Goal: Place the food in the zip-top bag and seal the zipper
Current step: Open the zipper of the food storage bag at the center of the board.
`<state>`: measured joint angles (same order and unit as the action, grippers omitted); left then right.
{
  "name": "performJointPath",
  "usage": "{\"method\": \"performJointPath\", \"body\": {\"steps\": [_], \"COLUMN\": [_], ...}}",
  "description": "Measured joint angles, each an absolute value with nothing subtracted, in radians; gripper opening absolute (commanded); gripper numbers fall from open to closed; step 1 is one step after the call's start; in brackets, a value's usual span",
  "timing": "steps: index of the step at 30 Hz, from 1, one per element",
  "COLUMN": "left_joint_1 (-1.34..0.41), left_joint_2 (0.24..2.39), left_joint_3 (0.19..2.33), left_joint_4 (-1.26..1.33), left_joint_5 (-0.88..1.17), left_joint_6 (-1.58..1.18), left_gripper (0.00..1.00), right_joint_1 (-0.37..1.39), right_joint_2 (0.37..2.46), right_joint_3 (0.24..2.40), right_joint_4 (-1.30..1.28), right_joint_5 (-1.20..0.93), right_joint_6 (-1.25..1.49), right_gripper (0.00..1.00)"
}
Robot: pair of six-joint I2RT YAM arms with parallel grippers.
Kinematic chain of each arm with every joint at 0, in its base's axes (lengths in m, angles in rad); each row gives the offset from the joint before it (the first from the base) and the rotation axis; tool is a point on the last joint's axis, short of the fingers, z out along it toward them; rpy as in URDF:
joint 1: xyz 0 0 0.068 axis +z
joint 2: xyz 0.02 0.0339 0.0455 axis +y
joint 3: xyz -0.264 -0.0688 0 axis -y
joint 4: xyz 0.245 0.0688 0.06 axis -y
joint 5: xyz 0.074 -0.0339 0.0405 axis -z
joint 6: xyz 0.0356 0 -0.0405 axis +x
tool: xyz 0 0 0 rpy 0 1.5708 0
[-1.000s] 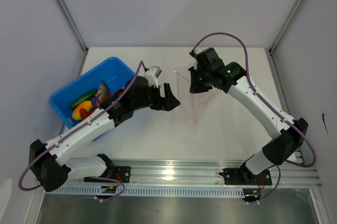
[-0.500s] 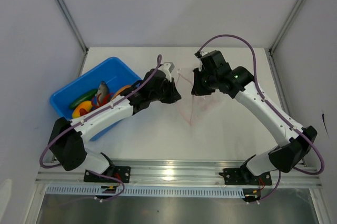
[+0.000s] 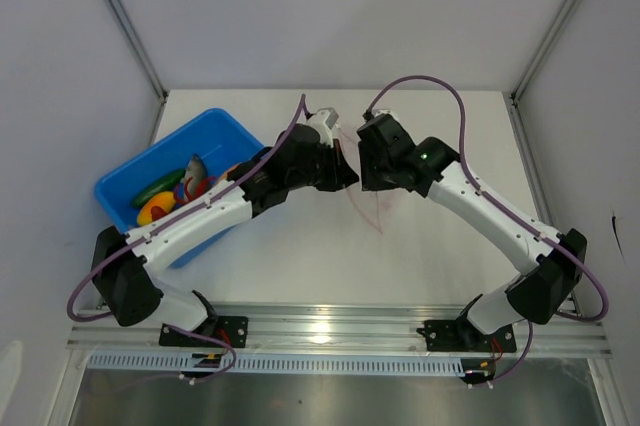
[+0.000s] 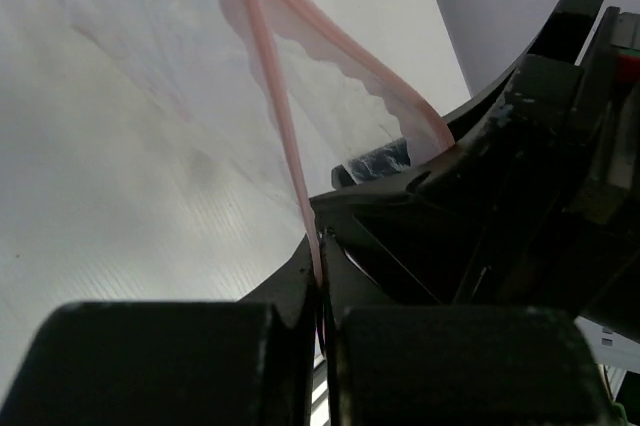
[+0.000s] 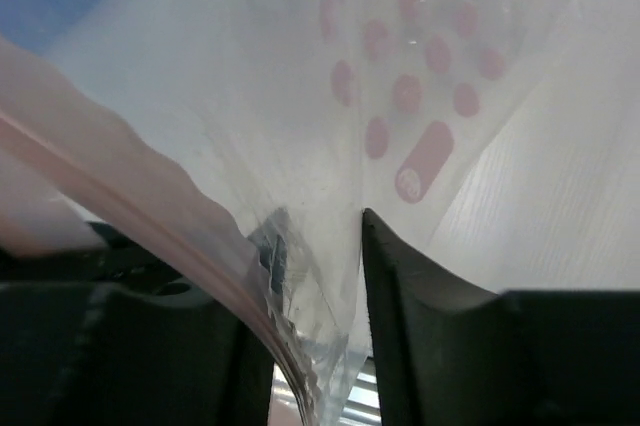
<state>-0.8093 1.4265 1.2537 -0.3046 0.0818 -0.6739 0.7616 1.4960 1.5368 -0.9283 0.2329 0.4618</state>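
Note:
The zip-top bag [image 3: 368, 208] hangs clear and pink-dotted between my two grippers above the table's middle. My left gripper [image 3: 343, 174] is shut on the zipper [image 4: 285, 136], the thin pink strip running straight down into its closed jaws [image 4: 320, 276]. My right gripper [image 3: 366, 174] faces it closely. In the right wrist view its jaws [image 5: 315, 236] stand apart, with the bag's crinkled film [image 5: 400, 66] and pink strip [image 5: 130, 186] lying loose in the gap. The food is in the blue bin: a grey fish [image 3: 194, 172], a green vegetable [image 3: 157, 186] and yellow-orange pieces [image 3: 155, 210].
The blue bin [image 3: 125, 178] sits at the table's left edge, under the left arm's forearm. Metal frame posts rise at both back corners. A rail [image 3: 340, 326] carrying both arm bases runs along the near edge.
My left gripper swung right from beside the bin to the bag's mouth and shut on the pink strip. My right gripper shifted only slightly and its jaws came apart; the bag moved with them.

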Motion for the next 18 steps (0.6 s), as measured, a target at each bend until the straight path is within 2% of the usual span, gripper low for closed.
{"method": "performJointPath", "body": {"steps": [2, 6, 9, 18], "left_joint_1": [-0.813, -0.814, -0.814, -0.817], "left_joint_2": [1.425, 1.424, 1.414, 1.373], "left_joint_3": [1.254, 1.253, 1.239, 1.095], "left_joint_4": [-0.308, -0.328, -0.337, -0.302], "left_joint_5": [0.081, 0.08, 0.081, 0.111], "left_joint_6": [-0.681, -0.678, -0.662, -0.613], "left_gripper": [0.01, 0.01, 0.01, 0.01], "right_joint_1": [0.767, 0.764, 0.732, 0.585], "right_joint_2": [1.496, 1.495, 1.492, 1.467], "right_joint_3": [1.522, 1.518, 1.524, 1.547], "right_joint_4": [-0.929, -0.931, -0.942, -0.972], "right_joint_5": [0.27, 0.36, 0.408, 0.485], "right_joint_6": [0.466, 0.466, 0.439, 0.333], "right_gripper": [0.09, 0.06, 0.0, 0.0]}}
